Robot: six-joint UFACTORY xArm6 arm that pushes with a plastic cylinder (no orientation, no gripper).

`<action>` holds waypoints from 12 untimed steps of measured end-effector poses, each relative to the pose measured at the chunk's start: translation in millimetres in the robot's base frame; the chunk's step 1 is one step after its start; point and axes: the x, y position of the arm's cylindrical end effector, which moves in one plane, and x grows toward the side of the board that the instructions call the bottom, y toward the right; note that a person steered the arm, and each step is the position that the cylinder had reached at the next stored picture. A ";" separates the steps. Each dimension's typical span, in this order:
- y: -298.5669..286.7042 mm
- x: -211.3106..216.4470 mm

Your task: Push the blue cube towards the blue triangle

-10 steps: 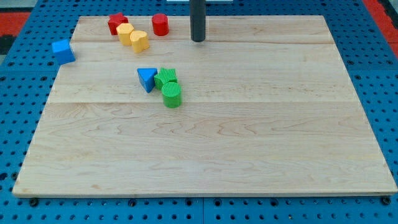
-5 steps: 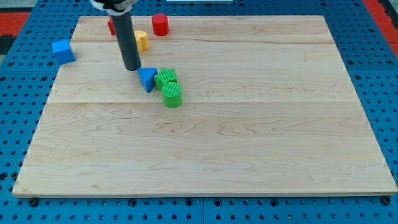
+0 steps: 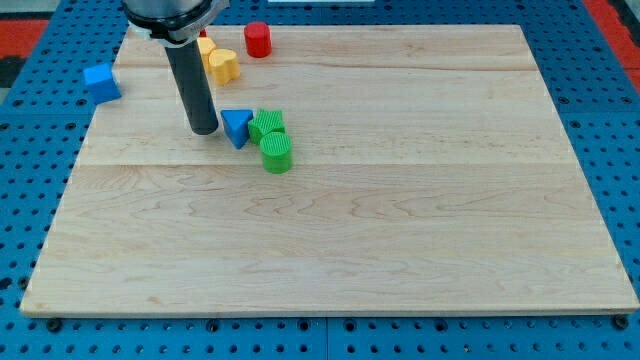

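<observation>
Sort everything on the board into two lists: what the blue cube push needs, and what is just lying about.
Part of the job:
- blue cube, at the board's left edge
- blue triangle, mid-board
- my tip, just left of the blue triangle, far from the cube

Just lying about:
- two green blocks, touching the triangle's right side
- yellow blocks
- red cylinder

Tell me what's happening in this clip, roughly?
A robot arm's dark rod is working over a wooden board with coloured blocks. My tip sits just to the view's left of the blue triangle, close to or touching it. The blue cube it is meant to push lies apart at the board's upper-left edge, well to the tip's left, with nothing against it. Two green blocks sit against the triangle's right; yellow blocks and a red cylinder sit near the top.
</observation>
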 end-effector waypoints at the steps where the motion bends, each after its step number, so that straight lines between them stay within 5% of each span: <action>1: -20.5 0.0; 6: -41.7 0.0; 8: -156.3 0.0; 11: -158.6 -52.9; 12: -157.0 -115.5</action>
